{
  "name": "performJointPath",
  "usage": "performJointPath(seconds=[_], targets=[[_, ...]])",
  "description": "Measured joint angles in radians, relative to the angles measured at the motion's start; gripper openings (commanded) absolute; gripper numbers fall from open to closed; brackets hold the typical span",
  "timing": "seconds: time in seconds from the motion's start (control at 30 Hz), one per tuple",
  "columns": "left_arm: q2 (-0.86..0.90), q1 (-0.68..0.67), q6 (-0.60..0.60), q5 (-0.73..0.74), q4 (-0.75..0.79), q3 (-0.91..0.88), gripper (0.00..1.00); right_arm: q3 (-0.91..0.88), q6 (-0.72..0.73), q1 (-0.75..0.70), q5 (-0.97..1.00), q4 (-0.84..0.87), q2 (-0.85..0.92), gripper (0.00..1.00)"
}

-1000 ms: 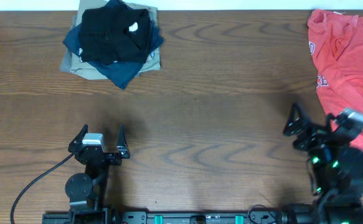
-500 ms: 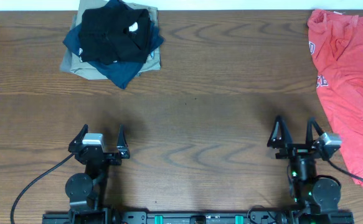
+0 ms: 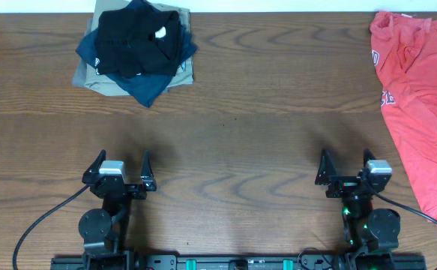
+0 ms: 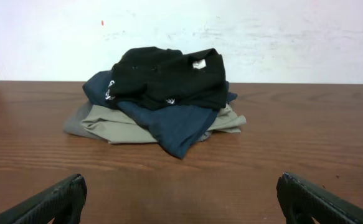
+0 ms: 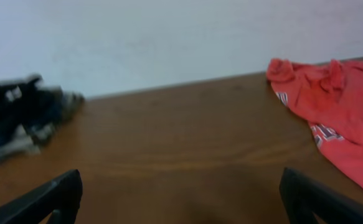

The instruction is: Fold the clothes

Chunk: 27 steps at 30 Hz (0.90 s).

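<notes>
The clothes, a black T-shirt [image 3: 136, 41] with a small white mark, lie crumpled on top of a pile at the table's far left. In the left wrist view the black T-shirt [image 4: 169, 78] is straight ahead and far off. The right wrist view shows it blurred at the left edge [image 5: 7, 99]. My left gripper [image 3: 123, 156] hangs still above the table near the front edge, open and empty, well short of the pile. In its own view the left gripper [image 4: 181, 186] has only bare wood between its fingers. My right gripper [image 3: 345, 155] stands open and empty at the front right, as its own view [image 5: 180, 180] confirms.
Under the black shirt lie a navy blue garment [image 3: 154, 86] and a khaki-tan one [image 3: 98, 79]. A red shirt [image 3: 417, 90] is spread out along the table's right edge, close to the right arm, and shows at the right of the right wrist view [image 5: 330, 112].
My right arm has swung left, away from the red shirt's edge, and now faces straight toward the far side. The left arm and the pile have not moved.
</notes>
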Motion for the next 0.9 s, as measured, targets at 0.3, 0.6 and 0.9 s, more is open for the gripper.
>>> performJointPath(seconds=[0.3,0.6,0.9], targets=[[0.000,0.000,0.000,0.000,0.000,0.000,0.98,0.000,-0.118,-0.003,-0.010,0.000,-0.001,0.99],[0.000,0.000,0.000,0.000,0.000,0.000,0.98,0.000,-0.136,-0.032,-0.014,0.000,0.000,0.99],[0.000,0.000,0.000,0.000,0.000,0.000,0.98,0.000,-0.138,-0.032,-0.016,0.000,-0.001,0.99]])
